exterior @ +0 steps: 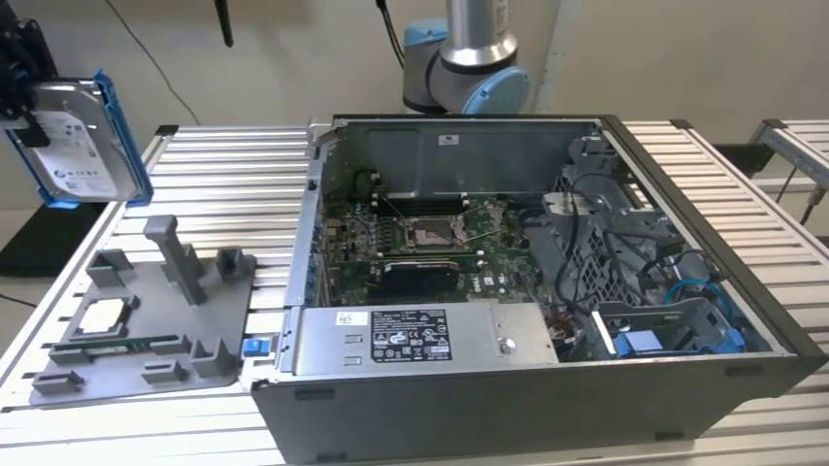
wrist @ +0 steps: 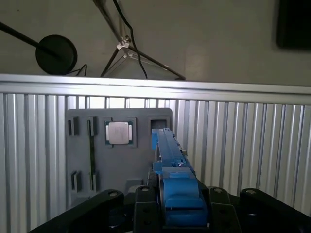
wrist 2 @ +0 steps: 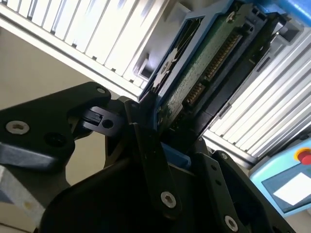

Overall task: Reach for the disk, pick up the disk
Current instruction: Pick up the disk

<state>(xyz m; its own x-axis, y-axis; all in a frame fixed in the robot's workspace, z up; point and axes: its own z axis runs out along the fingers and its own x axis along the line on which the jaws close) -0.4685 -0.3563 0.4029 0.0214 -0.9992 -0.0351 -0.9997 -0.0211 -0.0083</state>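
Note:
The disk (exterior: 81, 146) is a silver-grey drive with a white label and blue side rails. It hangs upright in the air at the exterior view's far left, above the slatted table. My black gripper (exterior: 29, 116) is shut on its edge. In the first wrist view the disk (wrist: 170, 145) appears edge-on, its blue rail clamped in the gripper (wrist: 177, 194). In the second wrist view the disk's (wrist 2: 209, 63) green circuit-board side shows, and the gripper (wrist 2: 160, 126) pinches its end.
A grey fixture tray (exterior: 220, 311) with upright posts lies below the disk and holds a small square chip (wrist: 119, 132). An open computer case (exterior: 518, 408) takes up the table's middle and the exterior view's right. The arm's base (exterior: 467, 58) stands behind it.

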